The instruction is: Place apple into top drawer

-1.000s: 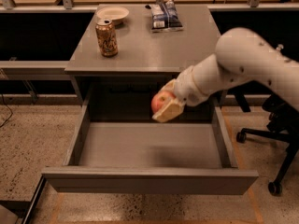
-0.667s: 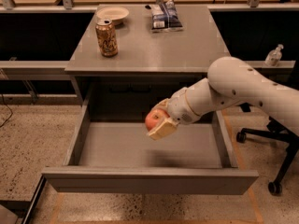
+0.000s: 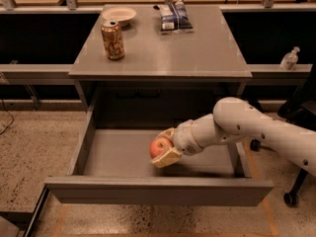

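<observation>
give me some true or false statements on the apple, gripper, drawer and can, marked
1. The gripper holds the apple between its fingers, over the inside of the top drawer. True.
2. The drink can lies in the drawer. False: it stands upright on the desk top.
3. The top drawer is shut. False: it is pulled out.
4. A bowl sits behind the can. True.

gripper in matt grey drawer — glossy apple
</observation>
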Motion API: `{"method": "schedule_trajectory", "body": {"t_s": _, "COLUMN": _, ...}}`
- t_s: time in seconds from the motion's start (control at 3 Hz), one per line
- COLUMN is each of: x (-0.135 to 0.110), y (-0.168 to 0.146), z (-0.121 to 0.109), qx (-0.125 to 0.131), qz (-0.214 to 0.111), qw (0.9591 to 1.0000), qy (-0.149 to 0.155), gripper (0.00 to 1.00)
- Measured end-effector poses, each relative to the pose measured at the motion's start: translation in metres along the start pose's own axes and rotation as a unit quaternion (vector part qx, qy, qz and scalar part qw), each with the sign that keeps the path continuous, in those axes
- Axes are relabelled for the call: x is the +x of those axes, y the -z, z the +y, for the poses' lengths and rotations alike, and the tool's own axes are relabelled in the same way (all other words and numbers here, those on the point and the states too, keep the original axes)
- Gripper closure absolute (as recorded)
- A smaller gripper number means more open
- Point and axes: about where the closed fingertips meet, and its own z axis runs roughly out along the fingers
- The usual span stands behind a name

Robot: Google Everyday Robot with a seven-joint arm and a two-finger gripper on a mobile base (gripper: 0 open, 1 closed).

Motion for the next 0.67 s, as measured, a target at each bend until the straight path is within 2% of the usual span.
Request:
{"method": "schedule_trajectory", "body": {"t_s": 0.33, "x": 0.0122, "y": -0.0099, "z": -0.0056, "qx": 0.006, "qz": -0.011, "qw": 0.9999, "qy": -0.01, "gripper": 0.35}}
{"method": "schedule_trajectory", "body": {"t_s": 0.67, "x": 0.0082, "y": -0.0073, "z": -0.0078, "qx": 0.01, "qz": -0.027, "qw": 0.9996, "qy": -0.008, "gripper": 0.04}}
